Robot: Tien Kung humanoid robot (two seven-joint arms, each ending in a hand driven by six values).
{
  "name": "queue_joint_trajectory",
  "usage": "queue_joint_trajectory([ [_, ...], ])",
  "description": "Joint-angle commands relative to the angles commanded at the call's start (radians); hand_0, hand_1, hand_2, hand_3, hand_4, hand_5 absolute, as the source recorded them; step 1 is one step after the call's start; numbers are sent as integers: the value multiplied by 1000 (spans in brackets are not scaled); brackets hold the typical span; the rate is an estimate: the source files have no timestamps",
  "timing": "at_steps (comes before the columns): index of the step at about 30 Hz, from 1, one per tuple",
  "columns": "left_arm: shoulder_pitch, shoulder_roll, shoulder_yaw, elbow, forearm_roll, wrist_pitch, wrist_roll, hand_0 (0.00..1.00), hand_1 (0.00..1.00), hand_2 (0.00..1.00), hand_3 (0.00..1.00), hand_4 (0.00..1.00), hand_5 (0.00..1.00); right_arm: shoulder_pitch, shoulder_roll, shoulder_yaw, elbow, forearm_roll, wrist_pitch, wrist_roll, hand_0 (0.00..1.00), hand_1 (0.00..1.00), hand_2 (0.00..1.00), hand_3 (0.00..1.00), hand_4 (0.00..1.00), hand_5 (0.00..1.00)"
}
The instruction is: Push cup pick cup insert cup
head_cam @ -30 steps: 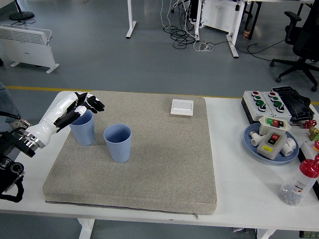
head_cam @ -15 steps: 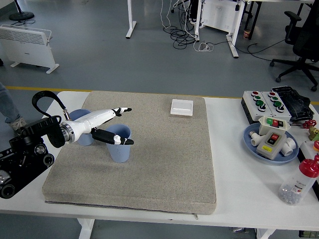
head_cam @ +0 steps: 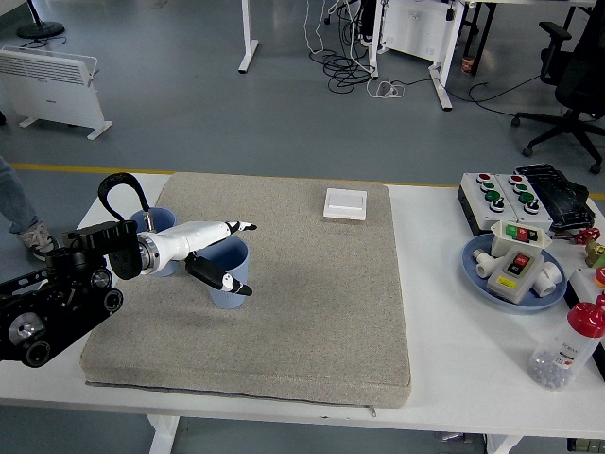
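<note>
Reaching in from the left edge, the left hand [head_cam: 216, 253] sits over the near cup [head_cam: 230, 274], which stands upright on the grey mat [head_cam: 312, 312]. Fingers are spread and extended: upper ones point right across the cup's rim, one lower finger [head_cam: 227, 282] angles down across the cup's front wall. Cannot tell whether any finger actually touches the cup; nothing is clasped. Far cup [head_cam: 154, 236] stands upright just left of and behind the near one, mostly hidden by the white forearm and black wrist joint; only its rim and part of the wall show. Both cups are blue and ribbed, close together at the mat's left side. White square box [head_cam: 345, 203] lies at the mat's far edge, well apart from the cups. On the bare white table [head_cam: 444, 322] to the right: blue plate [head_cam: 477, 270] holding switch parts, a button box [head_cam: 506, 194] behind it, a red-capped bottle [head_cam: 572, 345] near the right edge. Right hand not visible.
</note>
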Motion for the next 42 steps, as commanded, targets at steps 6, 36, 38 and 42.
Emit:
queue_joint_trajectory([
  [6, -7, 0, 12, 12, 35, 0, -14, 769, 826, 970, 886, 806, 154, 1, 0, 0, 0, 2, 0, 0, 725, 647, 649, 579, 129, 477],
  [36, -50, 163, -276, -322, -75, -139, 244, 461, 497, 508, 446, 344, 2, 2, -2, 13, 0, -4, -1, 2, 725, 648, 650, 579, 129, 475],
  [38, -69, 172, -306, -291, -67, -142, 247, 475, 512, 512, 446, 350, 2, 2, -3, 12, 0, -4, -1, 1, 725, 648, 648, 578, 130, 477],
  [42, -101, 178, -337, -201, -25, -144, 242, 475, 512, 512, 446, 350, 2, 2, -4, 9, 0, -1, -1, 1, 725, 648, 648, 578, 130, 477],
])
